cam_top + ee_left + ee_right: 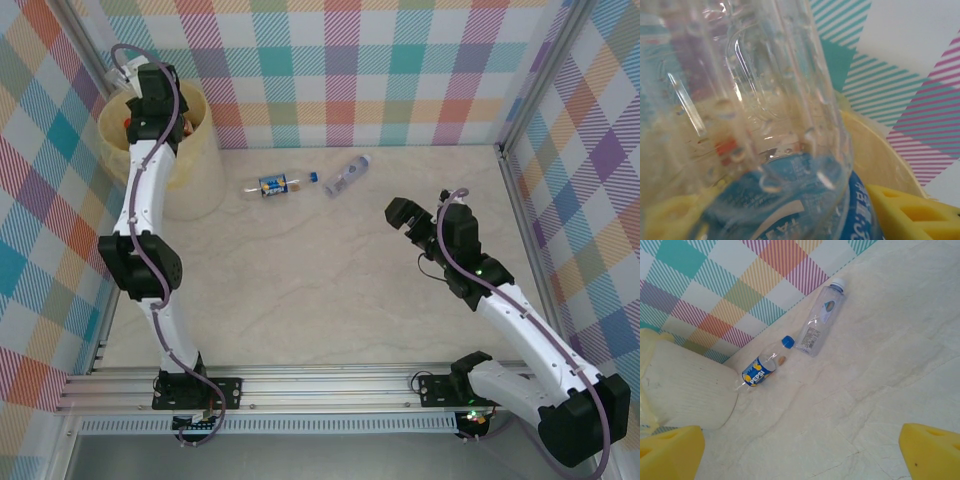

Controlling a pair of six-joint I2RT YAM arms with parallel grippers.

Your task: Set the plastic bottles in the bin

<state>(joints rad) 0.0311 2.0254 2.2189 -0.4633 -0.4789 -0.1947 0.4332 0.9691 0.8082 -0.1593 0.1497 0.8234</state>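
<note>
Tools: right tool [400, 217] is nearest, jaws wide apart, above bench [300, 300]. Farther, Pepsi bottle [758, 371] & white-cap clear bottle [821, 320] lie on bench near back wall. Far left, left tool [790, 220] is clamped on blue-label bottle [765, 115], over bin [200, 170].

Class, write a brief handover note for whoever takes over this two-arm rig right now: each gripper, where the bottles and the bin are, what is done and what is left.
Left gripper: jaws closed on a blue-label bottle, which it holds over the bin.
Right gripper: jaws open and empty, over the table right of centre.
On the table: the Pepsi bottle and the white-cap bottle lie near the back wall, to the right of the bin.
Done: the bin's contents cannot be counted from these views.
Left: release the held bottle into the bin, then bin the two on the table.
</note>
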